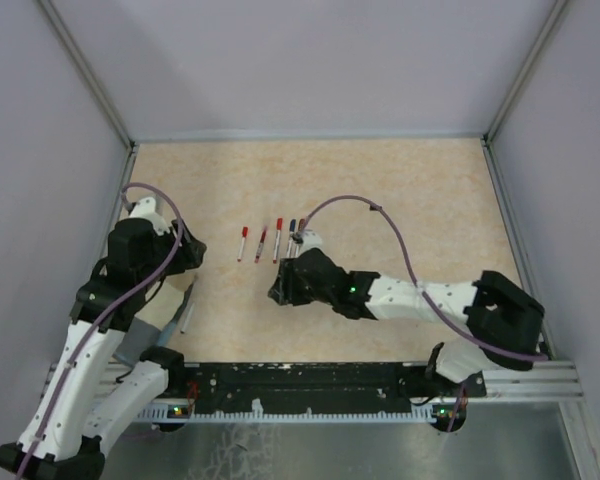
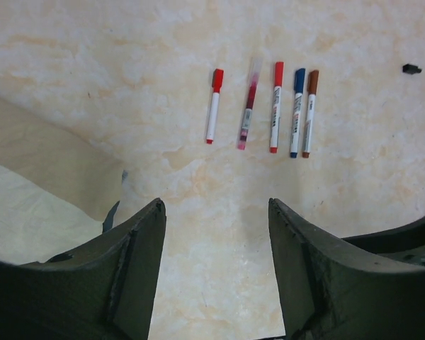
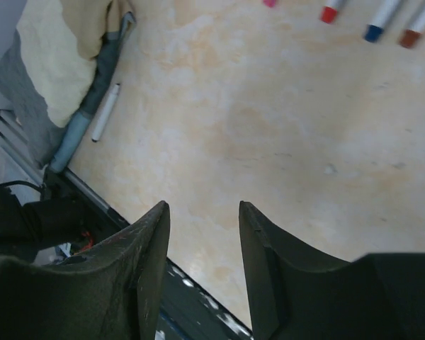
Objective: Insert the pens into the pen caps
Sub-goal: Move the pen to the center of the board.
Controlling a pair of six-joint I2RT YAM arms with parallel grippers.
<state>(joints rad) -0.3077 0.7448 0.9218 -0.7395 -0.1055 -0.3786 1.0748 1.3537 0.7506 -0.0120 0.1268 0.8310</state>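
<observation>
Five pens lie side by side in a row on the beige table: a red-capped one (image 2: 213, 106), a pink see-through one (image 2: 247, 106), a red one (image 2: 275, 106), a blue one (image 2: 297, 112) and a brown one (image 2: 309, 112). In the top view the row (image 1: 268, 242) sits between the two arms. A tiny black pen cap (image 2: 411, 69) lies alone, to the right of the row. My left gripper (image 2: 216, 205) hovers open, short of the row, holding nothing. My right gripper (image 3: 203, 207) is open over bare table near the front rail, the pens' ends (image 3: 373, 32) behind it.
A sixth white pen (image 3: 105, 112) lies by a grey-blue strip (image 3: 92, 95) and a loose beige flap (image 2: 49, 159) near the left arm. The black front rail (image 1: 310, 378) runs along the near edge. Grey walls enclose the table, and a purple cable (image 1: 380, 215) arcs over the right arm.
</observation>
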